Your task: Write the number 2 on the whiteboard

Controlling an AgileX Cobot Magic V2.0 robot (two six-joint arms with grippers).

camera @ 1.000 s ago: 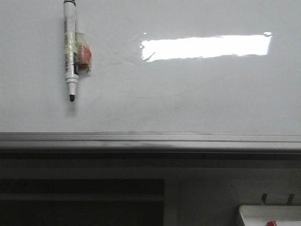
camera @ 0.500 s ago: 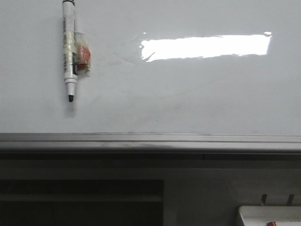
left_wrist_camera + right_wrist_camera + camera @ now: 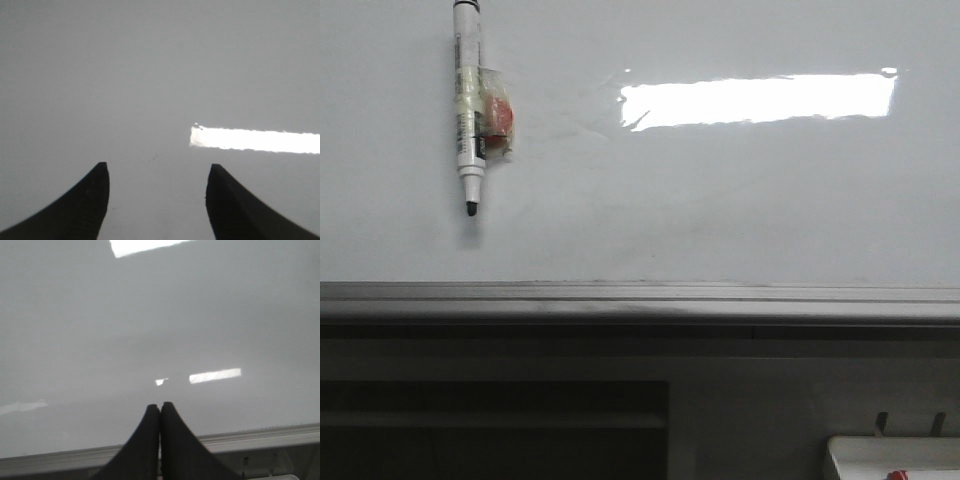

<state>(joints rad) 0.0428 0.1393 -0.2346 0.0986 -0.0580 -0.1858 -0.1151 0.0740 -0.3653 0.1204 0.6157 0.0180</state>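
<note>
Whiteboard [image 3: 740,200]: bare, seemingly no digit yet
Marker [image 3: 469,120]: taped upright, tip down
Left gripper [image 3: 157,172]: fingers apart
Right gripper [image 3: 160,412]: fingers together, empty

One whiteboard [image 3: 740,200], one marker [image 3: 468,120] with one red item [image 3: 497,115] taped to it, and one white tray [image 3: 890,458] (only its corner visible). Two grippers: left gripper [image 3: 157,200], right gripper [image 3: 160,432].

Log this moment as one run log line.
whiteboard: blank, no digit | marker: uncapped, tip down against board | left gripper: open, empty | right gripper: shut, empty
</note>
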